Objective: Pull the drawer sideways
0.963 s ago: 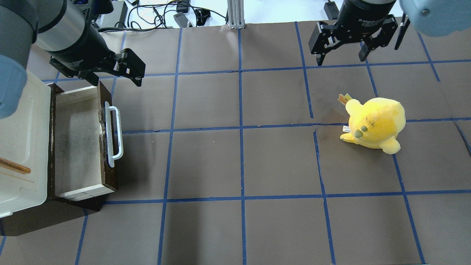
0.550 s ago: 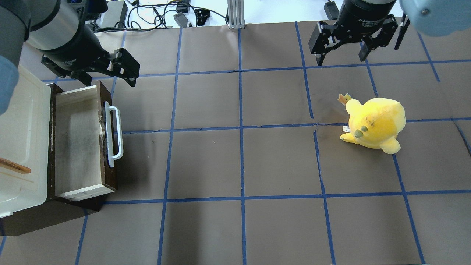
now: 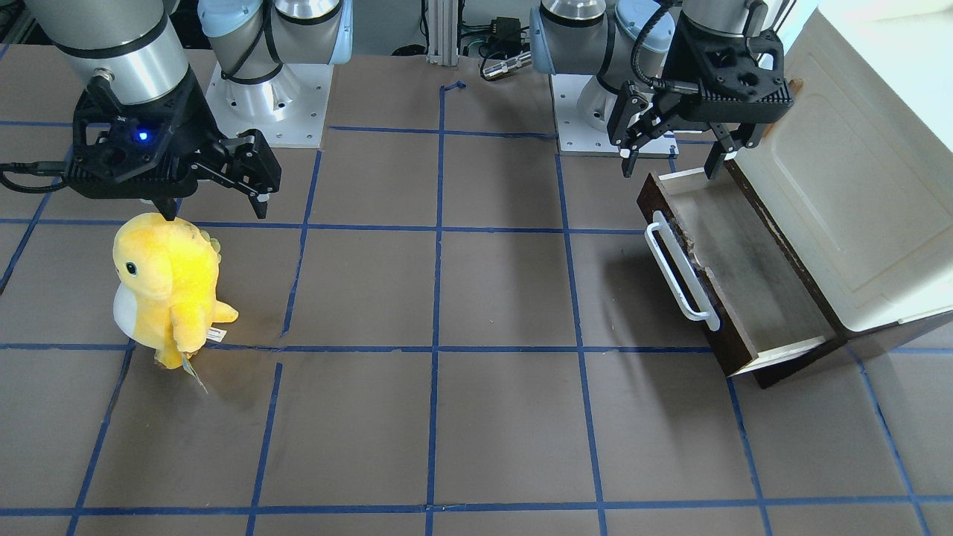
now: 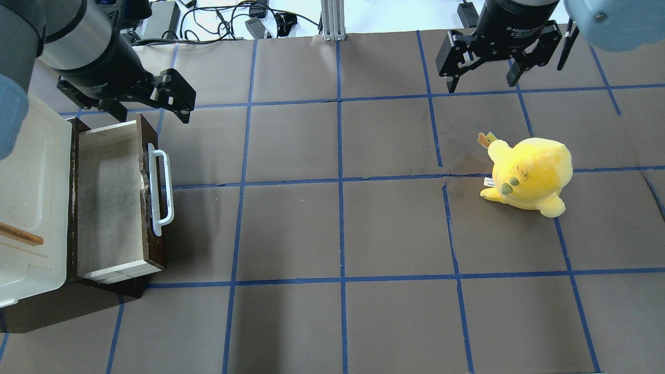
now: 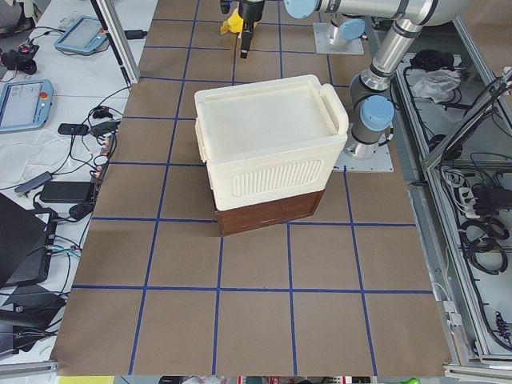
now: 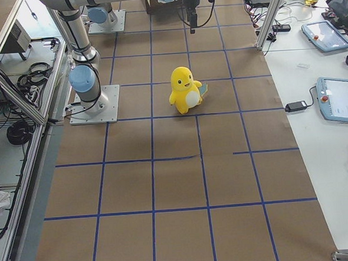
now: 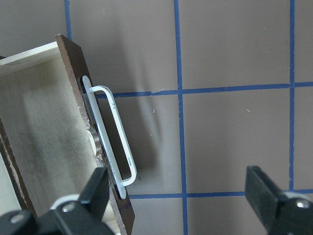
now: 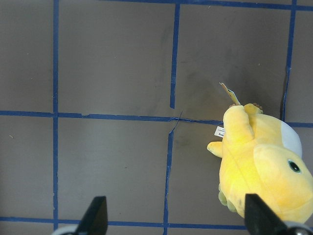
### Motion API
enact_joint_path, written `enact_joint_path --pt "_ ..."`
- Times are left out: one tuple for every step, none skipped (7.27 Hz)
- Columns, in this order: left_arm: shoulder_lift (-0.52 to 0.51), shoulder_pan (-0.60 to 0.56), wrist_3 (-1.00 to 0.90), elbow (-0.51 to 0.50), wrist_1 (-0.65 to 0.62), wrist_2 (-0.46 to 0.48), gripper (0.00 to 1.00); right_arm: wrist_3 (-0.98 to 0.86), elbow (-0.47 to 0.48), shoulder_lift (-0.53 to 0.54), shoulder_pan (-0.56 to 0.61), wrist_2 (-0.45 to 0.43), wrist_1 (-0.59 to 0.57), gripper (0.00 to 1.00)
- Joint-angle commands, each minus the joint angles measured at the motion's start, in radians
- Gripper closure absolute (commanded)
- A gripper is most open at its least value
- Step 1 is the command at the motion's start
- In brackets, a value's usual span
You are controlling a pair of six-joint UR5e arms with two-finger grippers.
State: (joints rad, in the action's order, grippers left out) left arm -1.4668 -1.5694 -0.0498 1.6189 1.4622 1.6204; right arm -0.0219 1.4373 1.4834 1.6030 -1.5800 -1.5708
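The drawer [image 4: 106, 202] stands pulled out of the cabinet at the table's left, with its pale inside showing. Its dark brown front [image 4: 151, 244] carries a long white bar handle [image 4: 160, 192]. The drawer also shows in the front-facing view [image 3: 744, 283] and its handle in the left wrist view [image 7: 115, 142]. My left gripper [image 4: 153, 115] is open and empty. It hovers above the far end of the drawer front and touches nothing, as the front-facing view [image 3: 670, 170] and the left wrist view [image 7: 178, 196] show. My right gripper [image 4: 481, 85] is open and empty at the far right.
A cream cabinet [image 4: 26, 197] with a small wooden handle [image 4: 21, 235] sits over the drawer's dark base. A yellow plush toy [image 4: 530, 174] stands at the right, below my right gripper [image 3: 214, 212]. Cables lie beyond the table's far edge.
My left gripper has moved a little left, still open. The drawer, the plush and the right arm have not moved.
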Motion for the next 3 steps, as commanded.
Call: enact_joint_path --pt "-0.006 0.000 0.004 -0.004 -0.003 -0.008 0.00 0.000 0.000 0.000 0.000 0.000 0.000 0.00" --pt "-0.009 0.000 0.004 -0.002 -0.005 -0.005 0.00 0.000 0.000 0.000 0.000 0.000 0.000 0.00" --pt "-0.016 0.000 0.005 -0.002 -0.011 -0.005 0.00 0.000 0.000 0.000 0.000 0.000 0.000 0.00"
